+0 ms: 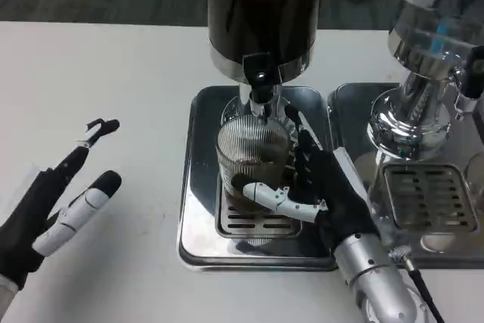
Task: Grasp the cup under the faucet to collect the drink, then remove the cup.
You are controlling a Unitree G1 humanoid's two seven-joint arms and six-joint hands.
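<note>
On the white tabletop [113, 58], a ribbed clear cup [253, 160] stands on the grated metal drip tray [198, 187] directly under the black faucet [259, 81] of a dark drink dispenser [265, 13]. Around the cup's right side and front, the right hand [318, 187] is closing on it, thumb across the front. Well to the left, the left hand [68, 202] hovers with fingers spread, holding nothing. Dark liquid appears near the cup's bottom, though its level is hard to judge. A second, chrome dispenser [423, 73] is cut off at the right edge.
</note>
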